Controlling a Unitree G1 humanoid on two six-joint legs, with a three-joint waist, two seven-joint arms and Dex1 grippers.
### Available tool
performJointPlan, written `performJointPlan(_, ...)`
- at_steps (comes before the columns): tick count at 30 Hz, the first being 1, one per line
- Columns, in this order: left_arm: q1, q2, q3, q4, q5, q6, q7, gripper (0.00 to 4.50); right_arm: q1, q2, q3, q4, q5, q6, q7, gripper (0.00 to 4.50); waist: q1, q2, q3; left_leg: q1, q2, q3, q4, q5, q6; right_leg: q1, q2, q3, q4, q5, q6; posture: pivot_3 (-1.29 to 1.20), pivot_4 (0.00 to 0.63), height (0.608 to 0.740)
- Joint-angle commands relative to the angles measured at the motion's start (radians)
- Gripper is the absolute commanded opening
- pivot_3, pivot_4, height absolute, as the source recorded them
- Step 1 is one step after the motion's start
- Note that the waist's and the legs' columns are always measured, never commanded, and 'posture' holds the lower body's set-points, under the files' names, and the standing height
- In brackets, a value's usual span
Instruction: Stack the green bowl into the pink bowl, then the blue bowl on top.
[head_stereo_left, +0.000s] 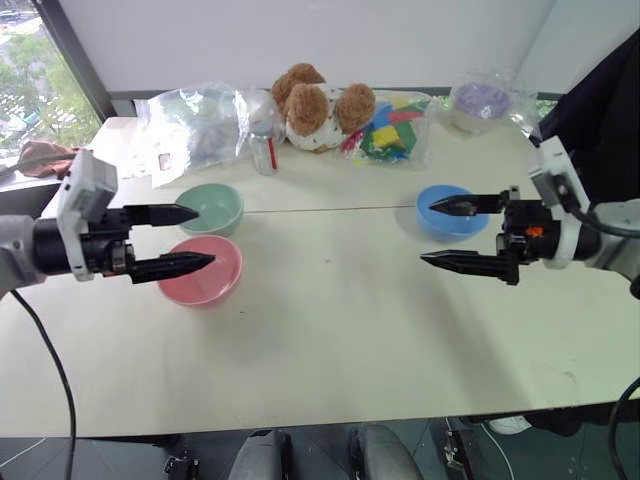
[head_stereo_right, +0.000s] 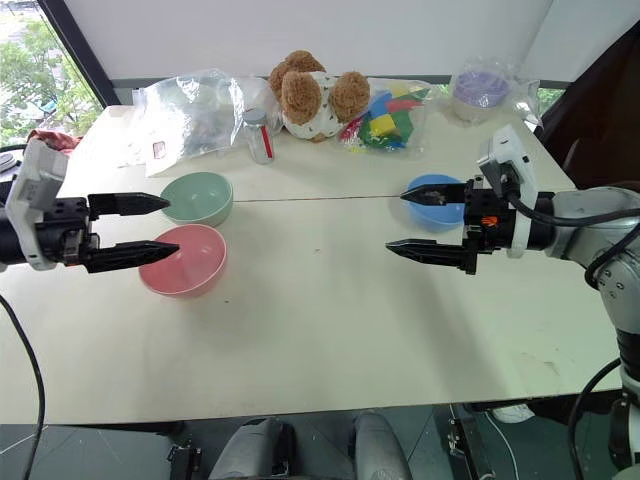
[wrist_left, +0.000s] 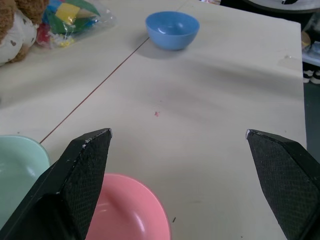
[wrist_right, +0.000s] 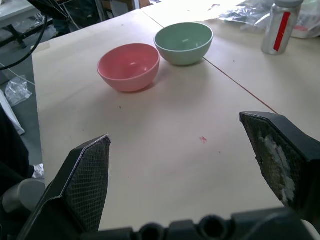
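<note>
The green bowl (head_stereo_left: 213, 207) and the pink bowl (head_stereo_left: 205, 272) sit side by side on the left of the table, the green one farther back. My left gripper (head_stereo_left: 195, 240) hovers open above them, fingers pointing toward the table's middle, nothing between them. The blue bowl (head_stereo_left: 445, 213) stands alone on the right. My right gripper (head_stereo_left: 438, 232) hangs open above the blue bowl's near edge, empty, pointing left. The right wrist view shows the pink bowl (wrist_right: 129, 66) and green bowl (wrist_right: 184, 42) touching or nearly so; the left wrist view shows the blue bowl (wrist_left: 172, 29) across the table.
Along the back edge lie a clear plastic bag (head_stereo_left: 195, 122), a small bottle (head_stereo_left: 263, 148), a teddy bear (head_stereo_left: 318, 105), a bag of coloured blocks (head_stereo_left: 388, 128) and a lavender bowl in clear plastic (head_stereo_left: 482, 101). A seam (head_stereo_left: 330, 209) runs across the cream table (head_stereo_left: 330, 330).
</note>
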Motion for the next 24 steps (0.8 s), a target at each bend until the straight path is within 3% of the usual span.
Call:
performJointPlan(1, -0.025, 0.020, 0.028, 0.017, -0.003, -0.008, -0.006, 4.45, -0.039, 0.008, -0.001, -0.024, 0.001, -0.009, 0.002, 4.50, 0.000, 0.000, 0.000, 0.000, 0.000, 0.000, 0.000, 0.000, 0.000, 0.000, 0.000, 0.000, 0.000, 0.000, 0.000, 0.00, 0.150, 0.740)
performJointPlan(14, -0.019, 0.005, 0.019, -0.024, -0.013, -0.002, 0.021, 4.45, -0.038, 0.016, -0.010, -0.021, -0.002, -0.006, -0.003, 4.50, 0.001, 0.000, 0.000, 0.000, 0.000, 0.000, 0.000, 0.000, 0.000, 0.000, 0.000, 0.000, 0.000, 0.000, 0.000, 0.00, 0.150, 0.740)
performJointPlan(24, 0.040, 0.043, 0.008, -0.041, 0.061, -0.052, -0.008, 4.45, -0.065, 0.024, 0.017, -0.006, -0.013, 0.002, 0.005, 4.50, 0.001, 0.000, 0.000, 0.000, 0.000, 0.000, 0.000, 0.000, 0.000, 0.000, 0.000, 0.000, 0.000, 0.000, 0.000, 0.00, 0.150, 0.740)
